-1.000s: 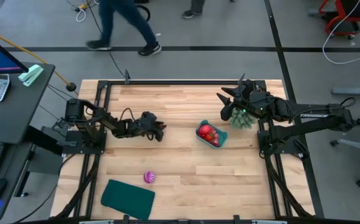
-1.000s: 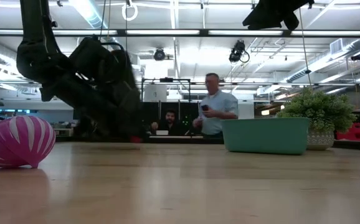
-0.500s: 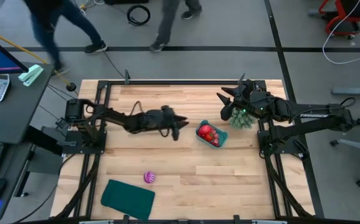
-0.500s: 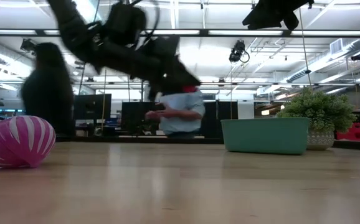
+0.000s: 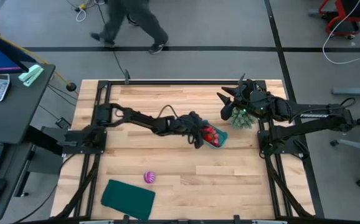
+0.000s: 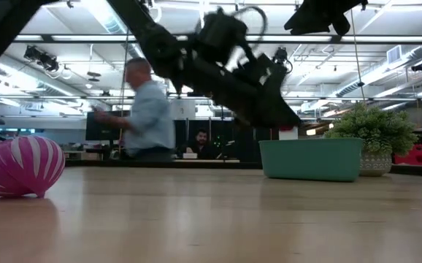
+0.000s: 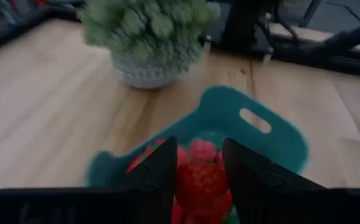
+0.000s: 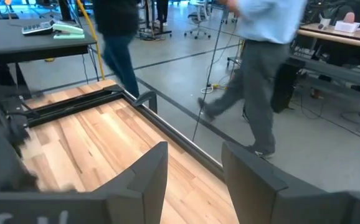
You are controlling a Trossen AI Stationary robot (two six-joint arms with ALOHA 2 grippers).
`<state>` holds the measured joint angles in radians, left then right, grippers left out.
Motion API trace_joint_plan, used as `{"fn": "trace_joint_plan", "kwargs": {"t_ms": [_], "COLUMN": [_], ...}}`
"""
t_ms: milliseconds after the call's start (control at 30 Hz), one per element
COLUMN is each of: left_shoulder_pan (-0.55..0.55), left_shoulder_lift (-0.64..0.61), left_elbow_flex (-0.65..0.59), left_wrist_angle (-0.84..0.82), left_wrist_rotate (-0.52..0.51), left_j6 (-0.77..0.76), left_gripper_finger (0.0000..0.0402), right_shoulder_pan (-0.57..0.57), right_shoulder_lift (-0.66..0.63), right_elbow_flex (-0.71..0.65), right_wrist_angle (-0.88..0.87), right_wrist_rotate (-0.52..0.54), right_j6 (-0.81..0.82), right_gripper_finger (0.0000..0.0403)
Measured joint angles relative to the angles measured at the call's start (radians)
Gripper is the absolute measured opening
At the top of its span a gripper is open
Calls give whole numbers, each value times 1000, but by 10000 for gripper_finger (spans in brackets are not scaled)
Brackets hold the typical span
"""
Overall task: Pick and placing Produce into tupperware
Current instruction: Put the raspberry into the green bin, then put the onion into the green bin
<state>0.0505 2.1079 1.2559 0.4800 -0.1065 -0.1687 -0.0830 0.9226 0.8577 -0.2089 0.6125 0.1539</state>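
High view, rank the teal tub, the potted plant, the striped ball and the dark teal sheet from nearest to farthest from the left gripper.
Measured from the left gripper:
1. Teal tub, directly beside it, toward the right arm.
2. Potted plant, just past the tub, by the right arm.
3. Striped ball, toward the near-left.
4. Dark teal sheet, near-left corner.

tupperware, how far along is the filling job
Done: several red fruits already lie in the tupperware. In hand: the left gripper hangs over the tub, fingers around a red fruit. Left: the striped ball sits on the table, far from the tub. The right gripper waits open above the plant.
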Motion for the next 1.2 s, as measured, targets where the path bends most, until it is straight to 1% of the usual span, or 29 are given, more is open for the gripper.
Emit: {"fn": "trace_joint_plan", "kwargs": {"t_ms": [133, 267, 533, 767, 933, 1033, 1200], "left_shoulder_pan": [-4, -6, -16, -27, -28, -28, -27], "left_shoulder_lift": [98, 117, 113, 109, 38, -38, -200], "left_elbow_flex": [56, 70, 87, 87, 87, 87, 87], "left_wrist_angle": [9, 14, 14, 11, -71, -163, -364], "left_wrist_rotate": [2, 2, 4, 5, 4, 4, 3], "left_j6": [0, 0, 70, 77, 79, 109, 166], "left_gripper_finger": [124, 125, 179, 216, 223, 218, 207], "right_shoulder_pan": [0, 0, 0, 0, 0, 0, 0], "right_shoulder_lift": [0, 0, 0, 0, 0, 0, 0], "right_elbow_flex": [0, 0, 0, 0, 0, 0, 0], "right_wrist_angle": [-1, -4, -4, -4, -4, -4, -4], "right_wrist_rotate": [0, 0, 0, 0, 0, 0, 0], "right_j6": [0, -7, -19, -19, -19, -19, -19], "right_gripper_finger": [159, 159, 159, 159, 159, 159, 159]}}
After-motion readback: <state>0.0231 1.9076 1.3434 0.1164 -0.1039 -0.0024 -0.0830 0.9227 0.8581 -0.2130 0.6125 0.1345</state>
